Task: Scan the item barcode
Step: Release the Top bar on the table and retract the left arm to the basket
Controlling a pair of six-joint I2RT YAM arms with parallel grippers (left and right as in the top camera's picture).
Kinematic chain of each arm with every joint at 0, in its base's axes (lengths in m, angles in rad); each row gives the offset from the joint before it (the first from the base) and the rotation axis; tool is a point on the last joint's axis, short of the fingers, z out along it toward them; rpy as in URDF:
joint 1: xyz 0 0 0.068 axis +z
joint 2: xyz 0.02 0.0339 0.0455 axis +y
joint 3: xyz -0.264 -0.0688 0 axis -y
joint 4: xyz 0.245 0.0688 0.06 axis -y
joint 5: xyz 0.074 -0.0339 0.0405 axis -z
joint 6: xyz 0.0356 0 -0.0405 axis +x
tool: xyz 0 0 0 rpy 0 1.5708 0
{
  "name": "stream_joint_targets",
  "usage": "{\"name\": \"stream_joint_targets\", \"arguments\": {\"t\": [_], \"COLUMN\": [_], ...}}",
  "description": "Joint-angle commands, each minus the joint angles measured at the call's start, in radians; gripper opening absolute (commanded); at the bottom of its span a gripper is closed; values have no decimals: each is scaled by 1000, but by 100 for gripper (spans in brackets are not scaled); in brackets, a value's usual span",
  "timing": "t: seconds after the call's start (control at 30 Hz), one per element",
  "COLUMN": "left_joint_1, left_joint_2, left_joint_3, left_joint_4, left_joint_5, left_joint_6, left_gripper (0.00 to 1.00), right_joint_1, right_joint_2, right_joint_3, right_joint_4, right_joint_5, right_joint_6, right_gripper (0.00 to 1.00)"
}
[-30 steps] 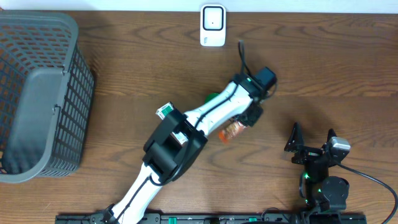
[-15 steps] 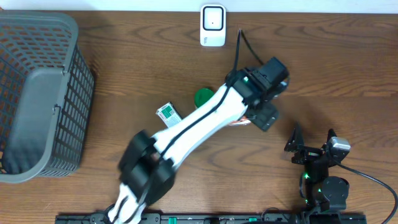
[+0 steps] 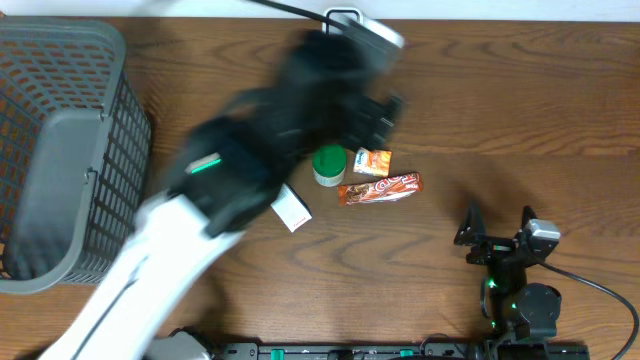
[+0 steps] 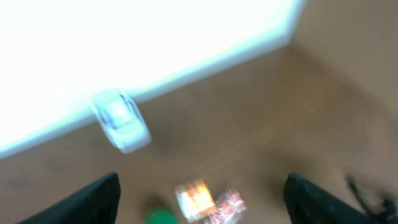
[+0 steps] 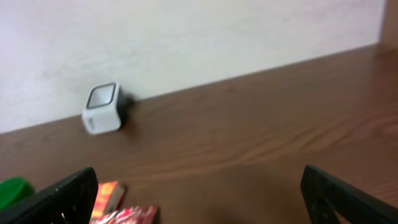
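Left jaws, right jaws spread, empty; snack wrapper [image 3: 379, 188] lies well apart from both.

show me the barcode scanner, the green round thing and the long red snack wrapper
barcode scanner [image 5: 102, 109], right wrist view, on its front face.
green round item [image 3: 328, 164], overhead view, on the middle of its top.
long red snack wrapper [image 3: 380, 188], overhead view, on the middle of the pack.

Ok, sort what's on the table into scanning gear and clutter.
Part of the job:
- white scanner
- probably the items to scan: snack wrapper, orange packet, white box, green-topped tub
- left end effector, open and empty

Just lying about:
- grey basket
- right end effector, open, off to the side
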Motion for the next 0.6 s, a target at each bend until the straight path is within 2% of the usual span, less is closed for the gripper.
{"name": "stream_joint_targets", "arguments": {"t": [0.0, 0.1, 0.2, 0.3, 0.43, 0.57], "left_joint_1": [94, 207, 331, 443, 533, 542], "left_joint_2": [-140, -232, -304, -364, -431, -496], "left_joint_3": [15, 15, 15, 15, 15, 10], "left_joint_4": [53, 93, 92, 64, 3, -2], "left_joint_5": [-202, -296, -360, -397, -395, -394], "left_joint_6": [6, 7, 10, 14, 23, 40], "left_gripper": [84, 84, 84, 84, 84, 84], "right_joint_1": [-9, -9, -9, -9, 0, 85], "right_joint_2": [-5, 7, 68, 212, 537, 943], "right_joint_3": [-1, 40, 158, 314, 574, 912], "right_joint_4": [19, 5, -109, -191, -334, -590], "right_joint_5": [-170, -276, -233, -206, -207, -203], "right_joint_6": [46, 74, 76, 31, 35, 24], "right_gripper": [99, 99, 99, 99, 99, 99]}}
